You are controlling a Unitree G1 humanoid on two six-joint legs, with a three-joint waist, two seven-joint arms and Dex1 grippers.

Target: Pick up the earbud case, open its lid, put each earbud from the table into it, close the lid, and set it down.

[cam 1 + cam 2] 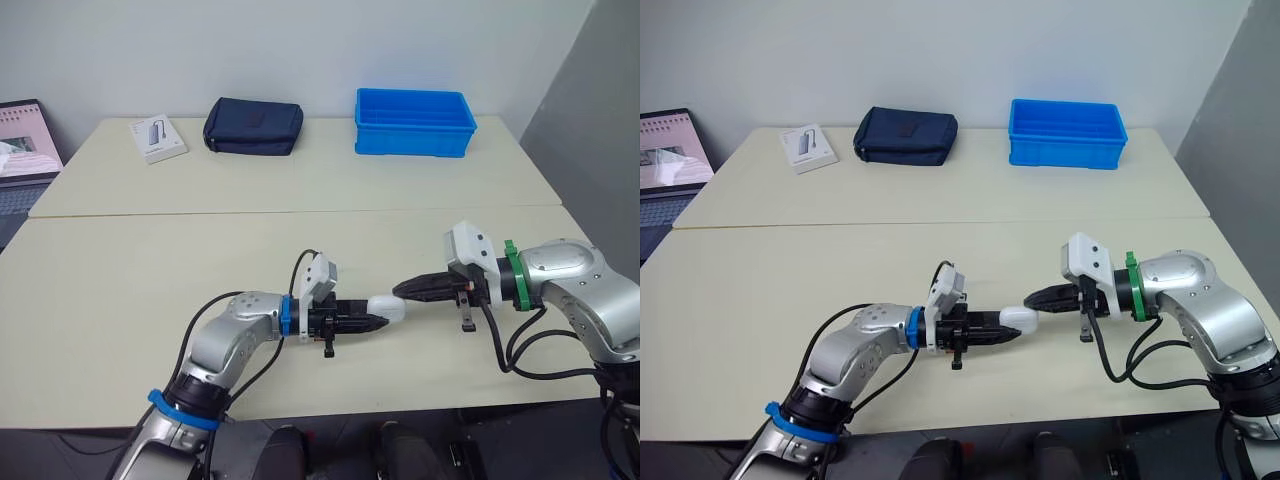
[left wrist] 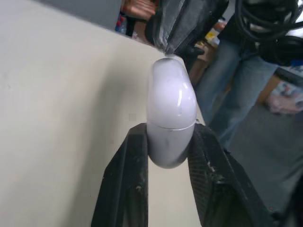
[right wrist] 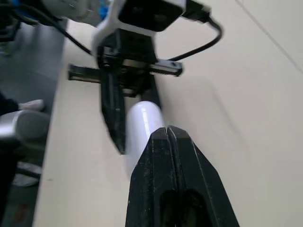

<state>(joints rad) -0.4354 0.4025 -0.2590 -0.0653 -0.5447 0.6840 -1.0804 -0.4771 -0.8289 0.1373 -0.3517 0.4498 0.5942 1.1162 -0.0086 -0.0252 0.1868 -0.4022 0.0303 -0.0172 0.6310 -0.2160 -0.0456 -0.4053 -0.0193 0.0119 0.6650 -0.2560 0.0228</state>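
Note:
The white earbud case (image 1: 388,307) hangs just above the cream table (image 1: 150,290), near its front edge at the middle. My left gripper (image 1: 381,321) is shut on the case's lower half, one black finger (image 2: 130,175) on each side. The lid seam shows as a thin closed line around the case (image 2: 171,113). My right gripper (image 1: 401,290) comes in from the right with its fingers pressed together. Its tip (image 3: 166,131) touches the rounded lid end of the case (image 3: 142,124).
At the back of the table stand a blue bin (image 1: 413,122), a navy pouch (image 1: 253,126) and a small white box (image 1: 157,138). A laptop (image 1: 25,150) sits off the left edge. A person in jeans (image 2: 236,85) stands beyond the table's edge.

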